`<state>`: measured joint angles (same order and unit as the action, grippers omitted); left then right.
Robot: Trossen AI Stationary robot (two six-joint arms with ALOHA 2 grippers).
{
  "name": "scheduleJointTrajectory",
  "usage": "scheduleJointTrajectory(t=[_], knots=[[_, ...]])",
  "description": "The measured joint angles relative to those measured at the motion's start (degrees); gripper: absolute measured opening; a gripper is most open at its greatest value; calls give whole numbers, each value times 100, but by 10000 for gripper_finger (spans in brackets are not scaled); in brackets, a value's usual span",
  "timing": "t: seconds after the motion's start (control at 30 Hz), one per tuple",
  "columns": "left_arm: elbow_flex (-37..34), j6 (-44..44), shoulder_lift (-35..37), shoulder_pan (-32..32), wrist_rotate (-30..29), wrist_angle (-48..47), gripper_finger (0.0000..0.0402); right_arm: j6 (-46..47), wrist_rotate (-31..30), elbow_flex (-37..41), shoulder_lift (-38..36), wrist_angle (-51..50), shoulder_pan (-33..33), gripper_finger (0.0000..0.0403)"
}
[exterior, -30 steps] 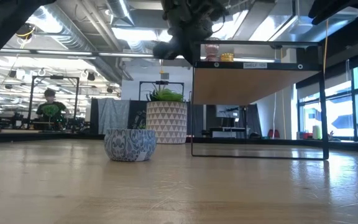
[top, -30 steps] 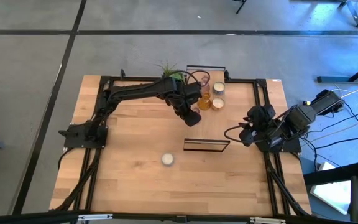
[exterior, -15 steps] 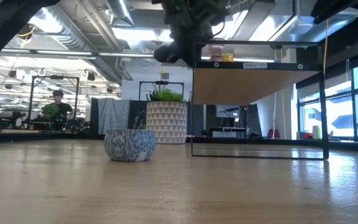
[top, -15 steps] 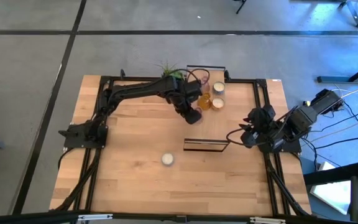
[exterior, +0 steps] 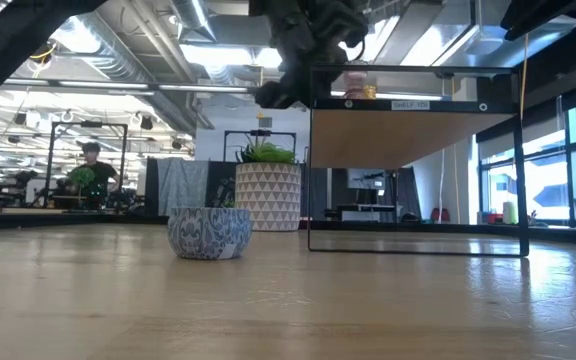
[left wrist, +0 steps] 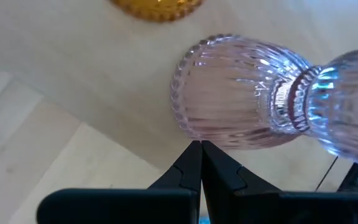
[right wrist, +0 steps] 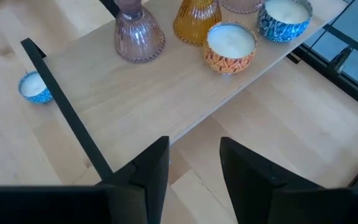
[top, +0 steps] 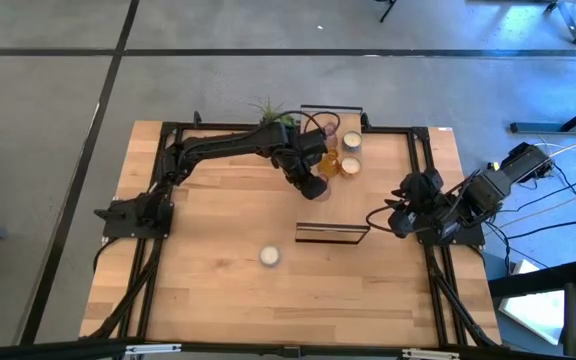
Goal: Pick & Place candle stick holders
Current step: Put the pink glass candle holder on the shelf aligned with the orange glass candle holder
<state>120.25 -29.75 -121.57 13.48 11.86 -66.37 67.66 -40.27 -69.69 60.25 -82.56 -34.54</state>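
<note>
The wooden counter point(top: 218, 290) carries a long black-framed stand point(right wrist: 166, 106), on whose top five candle stick holders cluster: two brownish-pink glass holders point(right wrist: 137, 34), an amber glass holder point(right wrist: 196, 22), an orange-patterned cream holder point(right wrist: 230, 45) and a blue-patterned cream holder point(right wrist: 284, 17). The left arm reaches over the stand's far end, its left claw point(left wrist: 201, 163) pinched shut and empty just beside one pink glass. The right claw point(right wrist: 194, 165) waits at the counter's right edge, fingers parted. A lone blue-patterned round holder point(top: 269, 256) sits on the counter, well apart from the stand.
</note>
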Motion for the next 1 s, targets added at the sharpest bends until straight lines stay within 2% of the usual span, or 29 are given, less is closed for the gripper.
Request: scheduleJointTrajectory(t=[0.4, 0.63, 1.0], knots=[[0, -55, -24, -30, 27, 225, 2, 0, 0, 0, 1, 11, 0, 146], [0, 34, -24, 55, -282, 234, 2, 28, 26, 0, 2, 54, 0, 146], [0, 33, -22, 7, -14, 455, 2, 44, 42, 0, 2, 70, 0, 146]])
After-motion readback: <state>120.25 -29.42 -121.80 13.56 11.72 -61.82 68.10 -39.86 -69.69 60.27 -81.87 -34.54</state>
